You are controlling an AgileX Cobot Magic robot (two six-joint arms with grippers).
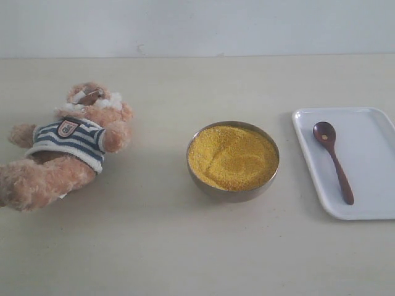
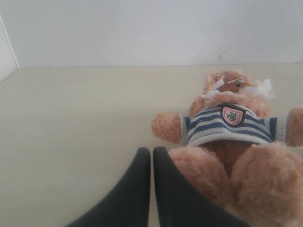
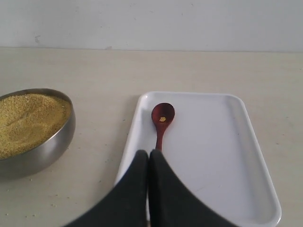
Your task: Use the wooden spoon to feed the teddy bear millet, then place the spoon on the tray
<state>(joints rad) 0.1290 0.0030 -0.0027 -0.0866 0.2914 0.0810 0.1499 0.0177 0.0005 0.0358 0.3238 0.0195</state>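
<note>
Teddy bear (image 1: 68, 151): fluffy light-brown plush, navy-and-white striped shirt with chest badge. Lies on its back on the bench (image 1: 154, 246), left side of the exterior view, legs toward the left edge.
Millet (image 1: 231, 155): fine yellow grain, heaped to the rim of a round metal bowl (image 1: 228, 194), mid-bench, well apart from the bear.
Wooden spoon (image 1: 333, 160): dark reddish-brown, lies face up on the tray, a few yellow grains in its round end.
Tray (image 1: 376, 142): flat, white, low rim, right of the bowl.
</note>
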